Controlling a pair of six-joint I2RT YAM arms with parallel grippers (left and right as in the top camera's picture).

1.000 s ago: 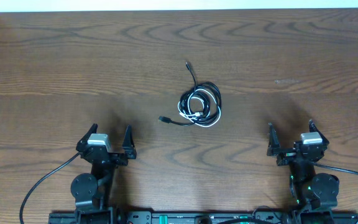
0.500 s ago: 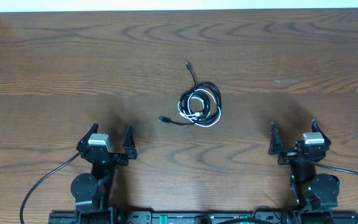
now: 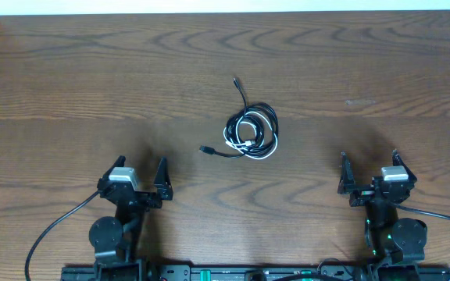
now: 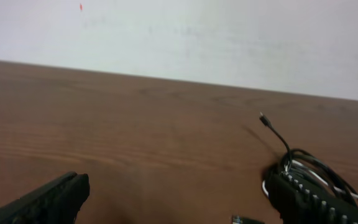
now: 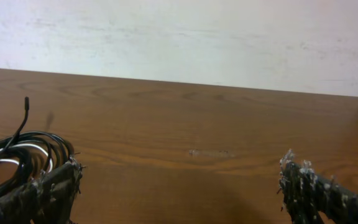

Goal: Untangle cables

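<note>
Black cable and white cable lie coiled together in one loose bundle at mid-table. One black plug end trails toward the far edge, another toward the left. Left gripper and right gripper sit near the front edge, well apart from the bundle — both spread wide, holding nothing.

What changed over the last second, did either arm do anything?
The right pincer edged slightly to its right and took hold of nothing. The left pincer, black cable and white cable stayed put, the cables still tangled together and both pincers open.
</note>
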